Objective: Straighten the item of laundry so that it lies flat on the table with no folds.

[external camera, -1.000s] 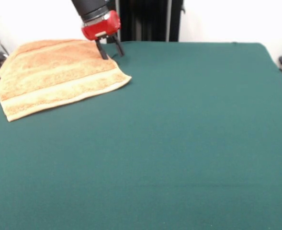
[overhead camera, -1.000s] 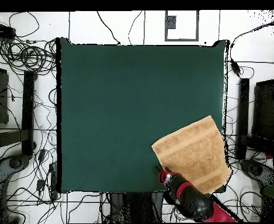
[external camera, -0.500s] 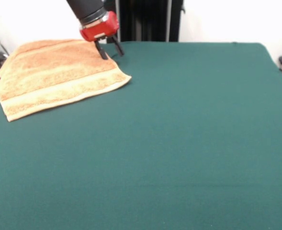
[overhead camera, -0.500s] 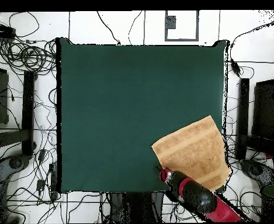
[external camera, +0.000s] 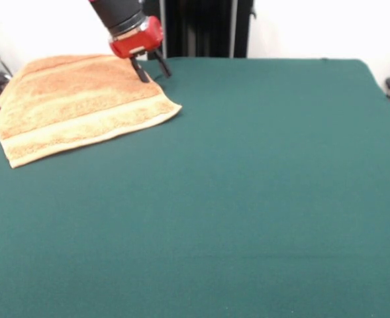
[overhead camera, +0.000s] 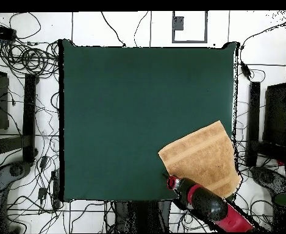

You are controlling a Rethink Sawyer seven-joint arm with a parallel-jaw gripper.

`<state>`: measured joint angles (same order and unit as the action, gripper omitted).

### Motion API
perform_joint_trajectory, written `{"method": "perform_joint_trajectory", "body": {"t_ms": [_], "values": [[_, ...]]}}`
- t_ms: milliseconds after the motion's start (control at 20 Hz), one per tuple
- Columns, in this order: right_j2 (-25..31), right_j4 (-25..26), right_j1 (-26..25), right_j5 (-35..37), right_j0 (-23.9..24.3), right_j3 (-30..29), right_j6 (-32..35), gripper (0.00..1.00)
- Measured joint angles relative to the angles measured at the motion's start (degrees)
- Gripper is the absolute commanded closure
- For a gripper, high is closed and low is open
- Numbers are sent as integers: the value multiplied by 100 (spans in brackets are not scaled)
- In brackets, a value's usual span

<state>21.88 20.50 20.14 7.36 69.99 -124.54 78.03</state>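
Orange-tan towel (external camera: 79, 106) lies spread at the table's (external camera: 261, 199) corner, one edge overhanging, apparently fold-free; gripper (external camera: 151, 71) poised at its far corner, fingers (external camera: 142, 71) parted and empty, one over towel, one over felt, likely just clear of the cloth.

A robotics lab: the large dark green felt-covered counter (overhead camera: 127, 109) stands on a white floor strewn with tangled black cables (overhead camera: 26, 58), flanked by black equipment stands (overhead camera: 29, 116).
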Motion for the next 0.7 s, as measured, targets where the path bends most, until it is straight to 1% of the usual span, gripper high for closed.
{"method": "perform_joint_trajectory", "body": {"t_ms": [200,600,700], "values": [[133,0,-129,201,220,71,1,0],[574,-4,-576,944,941,318,2,0],[610,-5,-619,1029,994,349,2,0]]}}
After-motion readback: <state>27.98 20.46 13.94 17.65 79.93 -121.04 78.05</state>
